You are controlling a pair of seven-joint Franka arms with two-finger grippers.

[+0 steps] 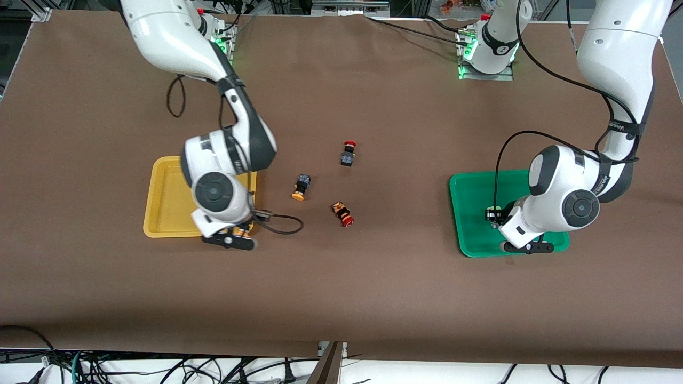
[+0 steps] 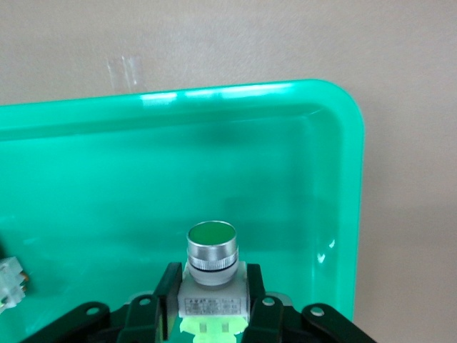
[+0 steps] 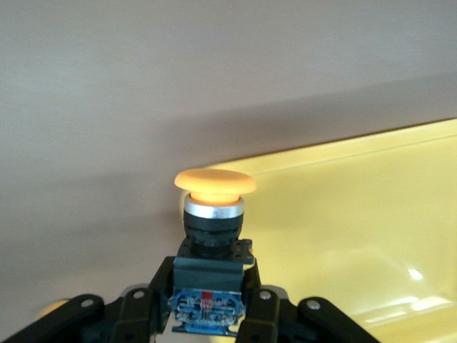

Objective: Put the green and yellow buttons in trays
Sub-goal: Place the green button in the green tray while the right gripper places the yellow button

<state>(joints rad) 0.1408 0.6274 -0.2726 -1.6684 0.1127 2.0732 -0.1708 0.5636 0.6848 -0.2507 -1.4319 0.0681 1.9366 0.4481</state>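
I see both grippers pinching buttons over trays.
Left gripper pinches a round green-capped button over the green tray; right gripper pinches a yellow-capped button at the yellow tray rim; wrist views show them best.

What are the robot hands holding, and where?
Left gripper pinches a green button by its white body; right gripper pinches a yellow button by its blue body.
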